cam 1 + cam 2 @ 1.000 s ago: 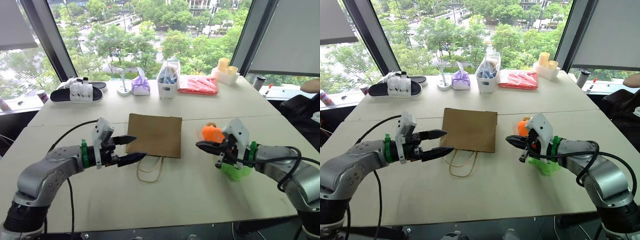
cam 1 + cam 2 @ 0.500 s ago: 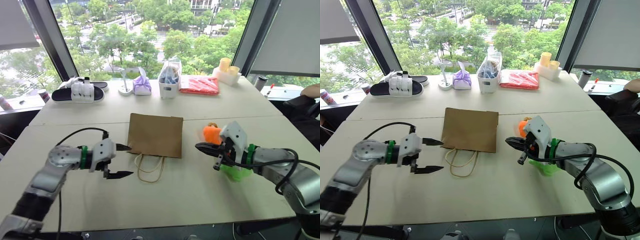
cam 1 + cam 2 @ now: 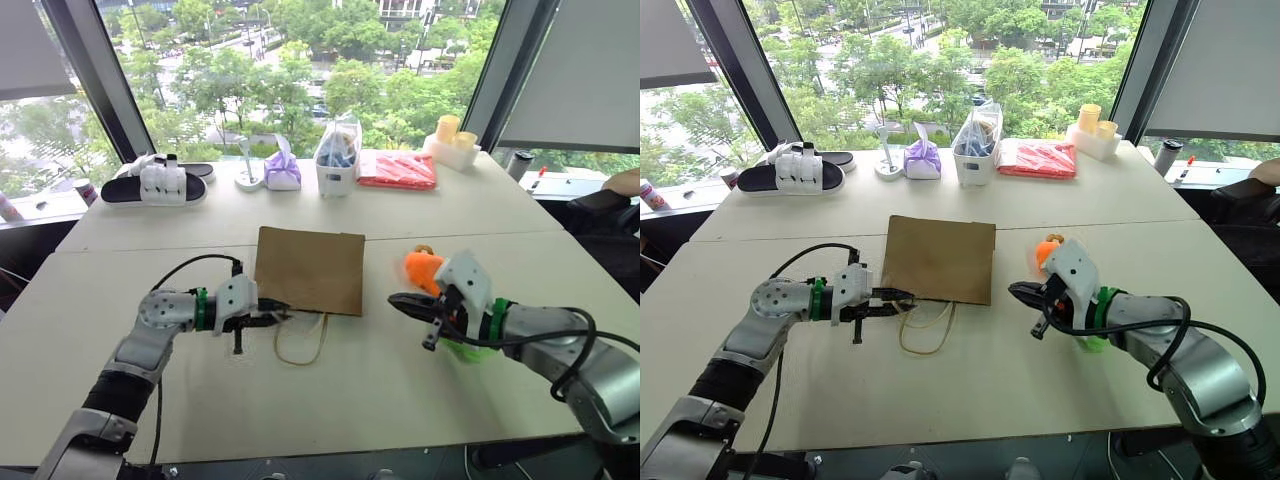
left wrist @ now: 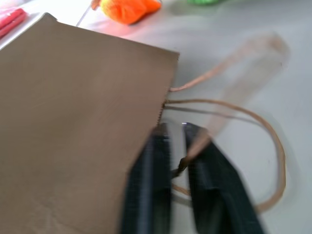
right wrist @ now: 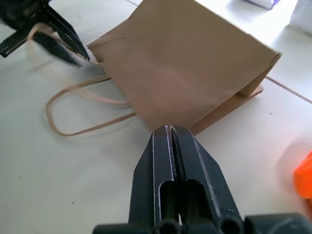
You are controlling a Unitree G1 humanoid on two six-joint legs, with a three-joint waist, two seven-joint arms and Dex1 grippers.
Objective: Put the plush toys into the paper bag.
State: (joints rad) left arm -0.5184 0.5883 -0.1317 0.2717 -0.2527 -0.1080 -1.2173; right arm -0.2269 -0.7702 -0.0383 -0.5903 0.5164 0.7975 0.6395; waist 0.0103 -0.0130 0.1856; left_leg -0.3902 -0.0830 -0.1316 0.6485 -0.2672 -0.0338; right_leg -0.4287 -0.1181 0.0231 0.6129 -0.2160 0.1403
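Tan loop handles (image 3: 300, 338) lie on the pale table (image 3: 350, 400) in the lower centre of the left eye view, trailing from the near edge of the paper bag (image 3: 310, 270). The left gripper (image 3: 272, 314) reaches in from the lower left with its black fingers pinched together at the bag's near left corner; the left wrist view shows one handle strand caught between the fingers (image 4: 151, 195). At the lower right, the right gripper (image 3: 398, 300) hangs just off the bag's right edge, its fingers pressed flat against each other with nothing between them, tips pointing toward the bag.

The bag lies flat at the middle of the frame, brown and rectangular. To its right, the orange plush toy (image 3: 424, 266) sits on the table behind the right gripper, and a patch of the lime-green plush toy (image 3: 470, 350) shows beneath that arm's wrist.

Along the far edge of the table, from left to right: a black sandal with white straps (image 3: 155, 185), a purple cloth bundle (image 3: 282, 172), a clear bag of blue items (image 3: 336, 155), a red packet (image 3: 397, 170) and yellow cups (image 3: 450, 135).
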